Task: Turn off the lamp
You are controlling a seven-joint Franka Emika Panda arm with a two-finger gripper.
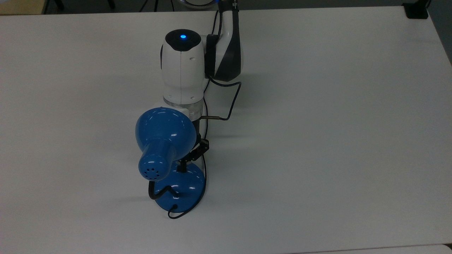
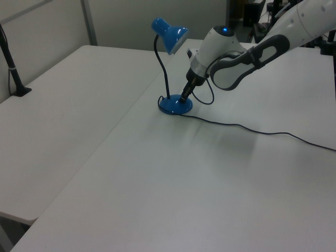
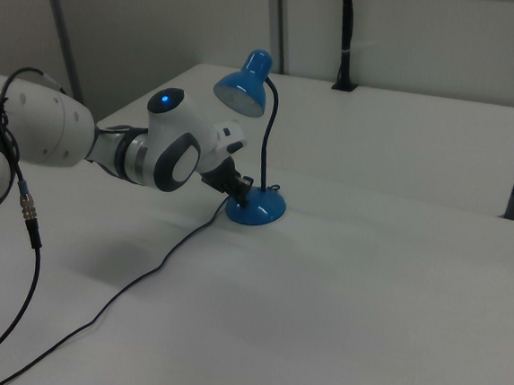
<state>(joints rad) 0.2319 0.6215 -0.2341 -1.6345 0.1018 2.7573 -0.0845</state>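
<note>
The blue lamp stands unlit on the white table, its bell shade tilted over the round base. A black bendy neck joins base and shade. My gripper is shut, and its tip rests on the base's top where the small switch sits, which the tip covers. In the left view the gripper comes down at a slant onto the base. In the right view the gripper meets the base below the shade.
The lamp's thin black cord trails across the table toward the left view's right. A cable loop hangs off my wrist. A black clamp post stands at the table's far edge, and a black block sits on a corner.
</note>
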